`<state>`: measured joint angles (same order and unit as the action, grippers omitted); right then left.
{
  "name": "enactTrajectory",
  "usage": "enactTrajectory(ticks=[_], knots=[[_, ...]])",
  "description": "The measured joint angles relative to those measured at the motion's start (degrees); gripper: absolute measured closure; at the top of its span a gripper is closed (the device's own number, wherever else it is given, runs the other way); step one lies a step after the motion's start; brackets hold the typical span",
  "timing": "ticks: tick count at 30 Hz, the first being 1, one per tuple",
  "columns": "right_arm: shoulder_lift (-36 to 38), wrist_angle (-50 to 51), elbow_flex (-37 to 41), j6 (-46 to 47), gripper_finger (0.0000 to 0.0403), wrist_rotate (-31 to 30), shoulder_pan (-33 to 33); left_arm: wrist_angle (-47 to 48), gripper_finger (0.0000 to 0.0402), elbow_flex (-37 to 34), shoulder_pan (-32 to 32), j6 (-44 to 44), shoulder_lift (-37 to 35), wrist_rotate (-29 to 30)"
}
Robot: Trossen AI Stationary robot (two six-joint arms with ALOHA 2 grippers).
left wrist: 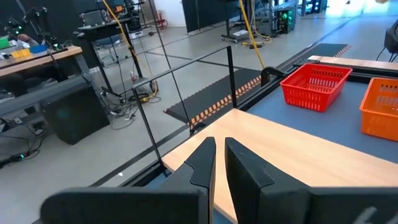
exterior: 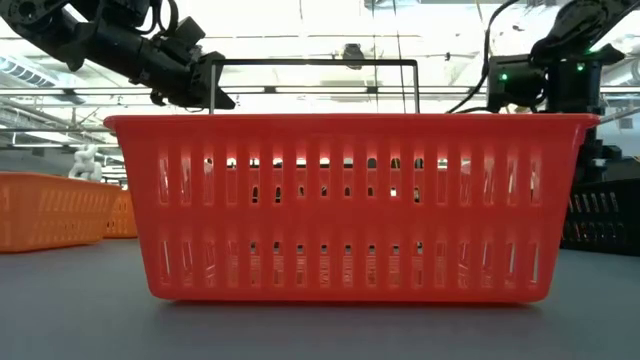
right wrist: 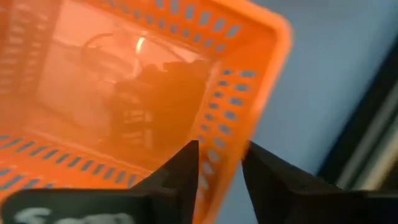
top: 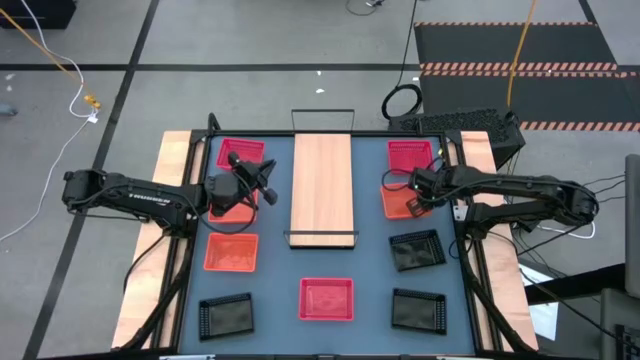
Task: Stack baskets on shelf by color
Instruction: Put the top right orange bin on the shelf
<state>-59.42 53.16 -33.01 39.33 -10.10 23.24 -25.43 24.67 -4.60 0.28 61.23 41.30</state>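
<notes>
1. Right claw (right wrist: 221, 165) down at the orange basket (top: 398, 201) on the tabletop's (top: 370, 270) right side, just in front of a pink-red basket (top: 410, 155). One finger inside the wall, one outside; they straddle the rim with a gap, not clearly clamped.
2. Left claw (left wrist: 219, 163) hangs beside the shelf's (top: 322, 185) left edge, above an orange basket (top: 232, 205). Fingers nearly together, nothing between them.
3. Shelf bare, light wood, mid-tabletop, black wire frame at each end.
4. Other baskets on the tabletop: pink-red far left (top: 240, 152), orange left (top: 231, 251), pink-red front centre (top: 327, 299), black front left (top: 226, 316), two black at right (top: 416, 250) (top: 418, 310).
</notes>
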Motion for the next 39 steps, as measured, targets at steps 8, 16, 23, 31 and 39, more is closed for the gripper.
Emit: enactTrajectory(ticks=[8, 16, 23, 31, 39], knots=[[1.76, -1.88, -1.18, -2.29, 0.0392, 2.34, 0.00, -0.44, 0.0364, 0.00, 0.00, -0.39, 0.00, 0.00], [8.09, -7.20, -12.86, 0.54, 0.0399, 2.78, 0.03, -1.11, 0.0364, 0.00, 0.00, 2.30, 0.00, 0.05], [2.39, -26.96, -19.83, -0.68, 0.0401, 1.12, 0.94, -2.14, 0.0364, 0.00, 0.00, 2.18, -0.01, 0.05], [-17.89, -49.99, -23.90, -0.58, 0.0402, 6.23, 5.48, -6.20, 0.0364, 0.00, 0.00, 2.38, -0.02, 0.04], [-31.35, -49.32, -29.12, 3.71, 0.0402, 8.47, 8.46, -3.59, 0.0364, 0.00, 0.01, -2.70, -0.01, -0.04]])
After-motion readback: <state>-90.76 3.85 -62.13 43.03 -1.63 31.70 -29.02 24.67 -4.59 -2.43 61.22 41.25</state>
